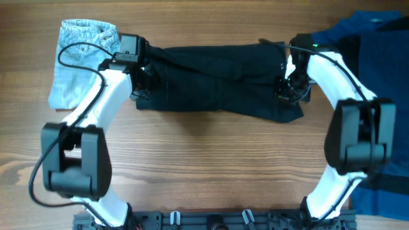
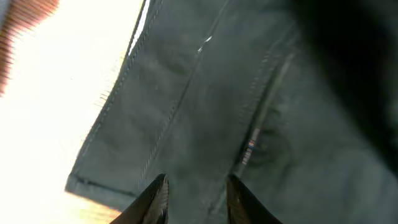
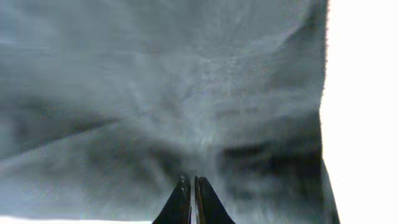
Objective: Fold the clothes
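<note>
From overhead we see the black garment point(image 1: 217, 80) spread lengthwise across the far middle of the wooden table point(image 1: 204, 166), with an arm at each end. The left gripper point(image 1: 142, 80) sits on its left end and the right gripper point(image 1: 289, 83) on its right end. A light-blue denim garment point(image 1: 83, 64) lies just beyond the left end, and a dark blue garment point(image 1: 383, 64) covers the table's right edge. In the left wrist view we find the left gripper point(image 2: 196, 199) with its fingers point(image 2: 155, 200) apart, and the black garment point(image 2: 205, 93), seamed and stitched, showing flat in the gap. In the right wrist view the right gripper point(image 3: 191, 199) has its fingers pressed together against the black garment point(image 3: 155, 93). We cannot tell whether cloth is pinched there.
</note>
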Action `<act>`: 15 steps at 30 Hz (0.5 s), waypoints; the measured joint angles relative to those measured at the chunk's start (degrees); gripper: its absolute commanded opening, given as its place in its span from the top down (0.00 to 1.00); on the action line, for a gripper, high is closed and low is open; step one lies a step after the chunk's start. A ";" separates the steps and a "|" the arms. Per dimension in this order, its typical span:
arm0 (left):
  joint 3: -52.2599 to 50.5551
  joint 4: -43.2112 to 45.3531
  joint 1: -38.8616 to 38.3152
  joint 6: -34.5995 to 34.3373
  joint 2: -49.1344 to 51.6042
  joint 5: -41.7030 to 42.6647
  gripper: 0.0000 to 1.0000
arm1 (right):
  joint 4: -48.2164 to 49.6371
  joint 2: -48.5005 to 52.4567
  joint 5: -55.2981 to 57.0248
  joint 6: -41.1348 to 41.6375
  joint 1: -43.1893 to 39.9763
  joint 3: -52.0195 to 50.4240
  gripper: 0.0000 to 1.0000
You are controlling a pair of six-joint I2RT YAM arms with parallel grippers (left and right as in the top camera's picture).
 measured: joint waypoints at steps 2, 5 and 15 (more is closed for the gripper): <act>0.00 0.72 -0.31 0.00 2.27 0.00 0.73 | 0.04 -2.16 0.00 -0.44 -0.02 0.42 0.96; 0.00 1.88 -0.90 -0.02 3.89 0.02 0.76 | 0.81 -2.60 -0.02 -0.74 -0.02 0.52 0.96; 0.02 5.88 -1.77 0.00 7.48 0.02 0.80 | 9.35 -2.60 -3.21 -9.25 2.60 0.50 0.96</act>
